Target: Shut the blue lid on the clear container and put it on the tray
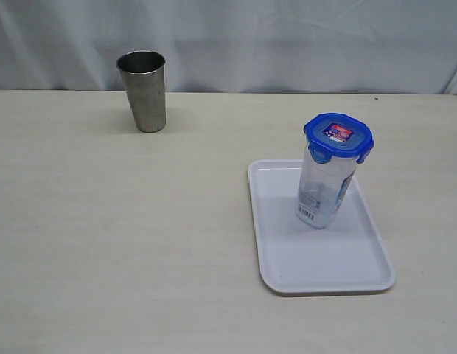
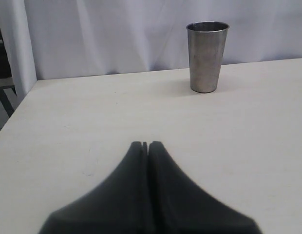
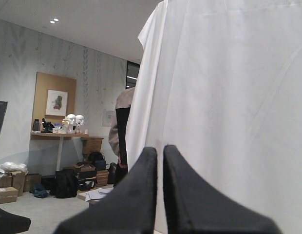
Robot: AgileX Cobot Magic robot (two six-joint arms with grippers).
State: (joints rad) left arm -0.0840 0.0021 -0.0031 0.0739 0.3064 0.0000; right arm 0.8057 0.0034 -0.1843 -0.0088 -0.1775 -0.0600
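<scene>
The container (image 1: 326,192) stands upright on the tray (image 1: 324,269), in its far half and about midway between the left and right rims, with its long axis close to vertical. The tray lies on the right part of the tabletop (image 1: 125,236).

Neither arm is seen in the exterior view, and the container appears in neither wrist view, so its direction from either gripper cannot be read directly. As the tray lies on the right side, the right arm is judged to be the nearer one.

The left gripper (image 2: 145,145) is pressed together and empty. It is held low over bare tabletop and aimed toward the cup (image 2: 207,56). The right gripper (image 3: 160,148) is likewise pressed together and empty, and is pointed at the curtain (image 3: 229,97), away from the work area.

The lid (image 1: 338,136) is seated on the container mouth, sticker upward. Its side flaps appear to be folded down, but full latching cannot be confirmed. The container wall is clear, with a barcode label near the base. The task is judged complete or nearly so. Should any move follow, a check of the flaps is indicated.
</scene>
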